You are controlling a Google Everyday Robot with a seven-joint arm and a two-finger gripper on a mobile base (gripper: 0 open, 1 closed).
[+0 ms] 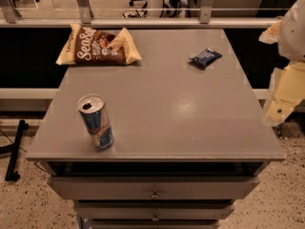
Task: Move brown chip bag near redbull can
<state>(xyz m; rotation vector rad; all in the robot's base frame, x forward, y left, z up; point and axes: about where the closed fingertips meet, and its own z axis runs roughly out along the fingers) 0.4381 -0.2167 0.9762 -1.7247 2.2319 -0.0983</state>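
Note:
The brown chip bag [99, 46] lies flat at the table's far left corner, dark brown in the middle with white script and tan-yellow ends. The redbull can [96, 122] stands upright near the front left edge, blue and silver with an opened silver top. A wide stretch of tabletop separates the bag from the can. My gripper [282, 99] hangs with the pale arm at the right edge of the camera view, beyond the table's right side, far from both things and holding nothing that I can see.
A small dark blue wrapper [206, 57] lies at the far right of the grey table [171, 109]. Drawers [155, 189] with small knobs sit under the front edge. A railing [143, 22] runs behind the table.

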